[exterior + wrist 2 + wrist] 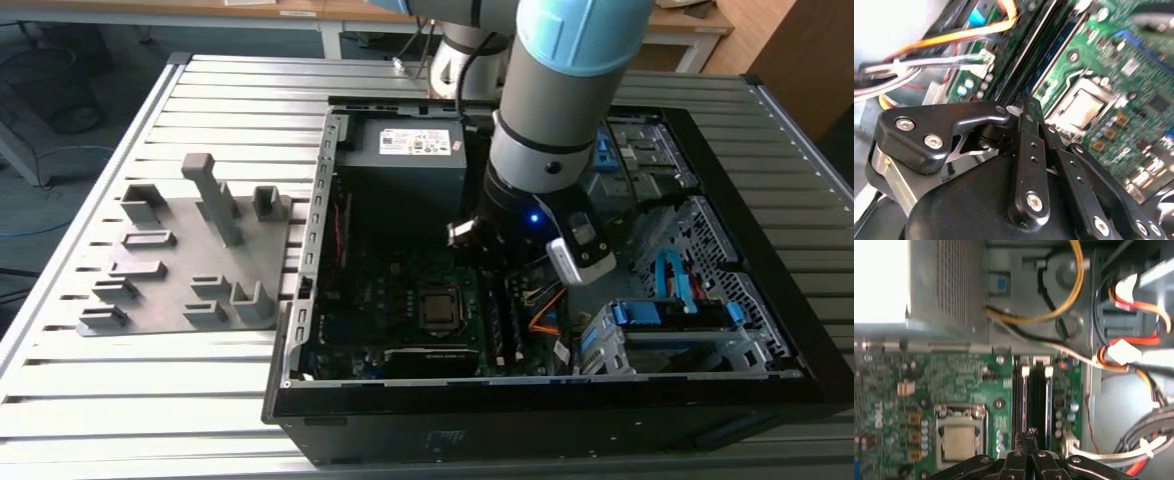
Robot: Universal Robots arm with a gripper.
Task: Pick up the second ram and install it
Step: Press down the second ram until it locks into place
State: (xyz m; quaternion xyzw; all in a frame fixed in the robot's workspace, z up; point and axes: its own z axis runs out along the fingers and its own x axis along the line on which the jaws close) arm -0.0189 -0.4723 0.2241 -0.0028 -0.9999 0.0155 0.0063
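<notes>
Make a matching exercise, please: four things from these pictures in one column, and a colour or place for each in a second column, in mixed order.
Things:
1. processor socket
2. plastic fixture
3. gripper
4. power supply

Descriptions:
A. grey, with upright posts, on the slatted table outside the computer case
B. black, held over the memory slots
C. grey box with a pale label, at the far end inside the case
D. square metal frame on the green board, beside the memory slots

Pairs: 1-D, 2-A, 3-B, 4-C
</notes>
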